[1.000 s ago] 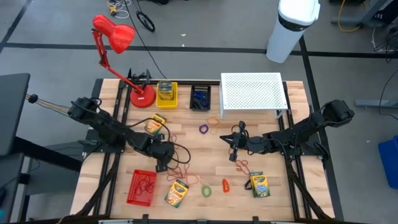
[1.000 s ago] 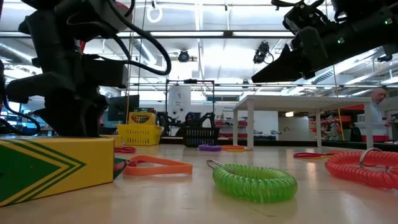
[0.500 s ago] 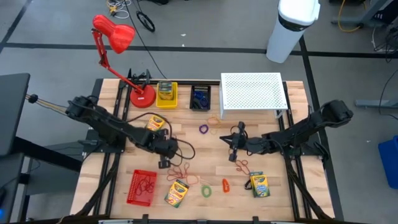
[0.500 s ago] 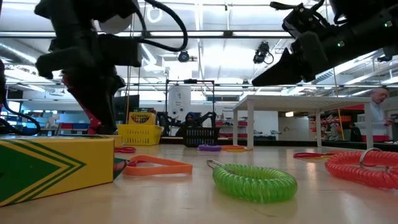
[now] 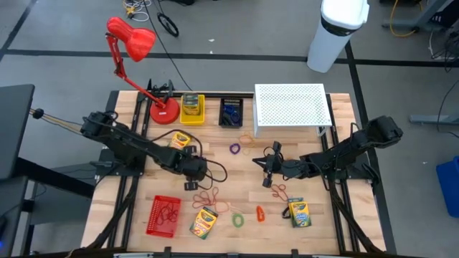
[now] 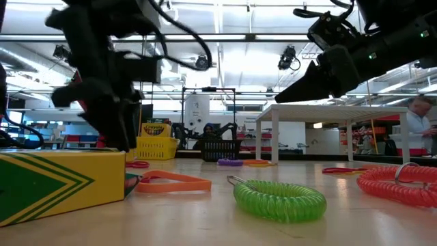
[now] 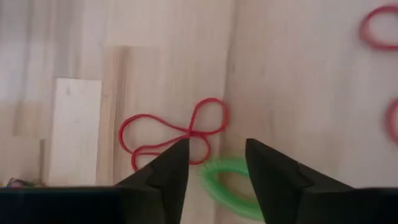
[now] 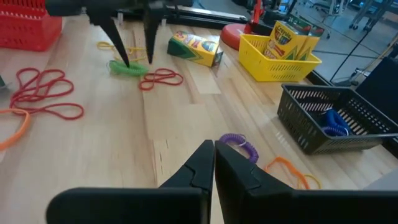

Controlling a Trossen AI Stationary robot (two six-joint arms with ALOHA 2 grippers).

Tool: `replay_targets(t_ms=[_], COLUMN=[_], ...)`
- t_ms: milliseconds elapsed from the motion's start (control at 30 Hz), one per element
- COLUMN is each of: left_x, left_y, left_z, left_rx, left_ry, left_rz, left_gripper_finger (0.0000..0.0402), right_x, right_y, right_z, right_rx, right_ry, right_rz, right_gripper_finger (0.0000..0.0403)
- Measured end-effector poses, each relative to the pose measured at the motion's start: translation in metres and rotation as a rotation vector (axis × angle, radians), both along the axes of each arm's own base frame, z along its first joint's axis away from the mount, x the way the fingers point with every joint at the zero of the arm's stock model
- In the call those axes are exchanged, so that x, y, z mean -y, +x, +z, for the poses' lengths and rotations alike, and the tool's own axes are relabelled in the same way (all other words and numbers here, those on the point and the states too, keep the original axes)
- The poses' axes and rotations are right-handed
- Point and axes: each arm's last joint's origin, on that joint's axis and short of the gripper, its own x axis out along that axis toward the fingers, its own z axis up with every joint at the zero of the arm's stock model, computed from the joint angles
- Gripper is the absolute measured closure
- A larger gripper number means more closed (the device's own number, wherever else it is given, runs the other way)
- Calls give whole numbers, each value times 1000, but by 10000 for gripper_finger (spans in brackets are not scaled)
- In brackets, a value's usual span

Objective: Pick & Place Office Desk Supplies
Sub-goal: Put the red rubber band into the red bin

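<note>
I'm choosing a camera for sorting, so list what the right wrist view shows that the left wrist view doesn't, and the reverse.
Only the right wrist view: the red basket, the yellow basket holding an upright crayon box, the black basket with blue coils, a purple coil, a flat crayon box, and the shut right gripper.
Only the left wrist view: a close look down, with nothing between its fingers.
Both: the green coil, the red rubber band beside it, and the open left gripper.

The yellow plastic basket [image 5: 192,109] stands on the wooden table [image 5: 315,229], left of the black wire basket [image 5: 231,112] and the white perforated metal riser [image 5: 290,107].
</note>
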Motion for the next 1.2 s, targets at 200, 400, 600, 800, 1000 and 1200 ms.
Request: replay_targets(t_ms=[200,400,600,800,1000,1200], left_x=[-13,-25,-28,-29,-27,-14], left_y=[9,13,14,14,21,12], left_z=[-15,-18,-18,-4,37,67], left_rx=[-47,-55,-65,-40,64,54], left_ry=[20,-31,-49,28,51,31], left_rz=[-41,-21,-60,-105,-125,-158], left_gripper_finger=[226,274,361,396,397,398], right_x=[0,0,0,0,0,0], right_y=[0,0,0,0,0,0], right_z=[0,0,0,0,0,-1], right_rx=[-1,-4,-4,-4,-5,-9], right_ry=[0,-1,-2,-2,-2,-3], right_rz=[0,0,0,0,0,0], right_gripper_finger=[379,379,379,379,379,379])
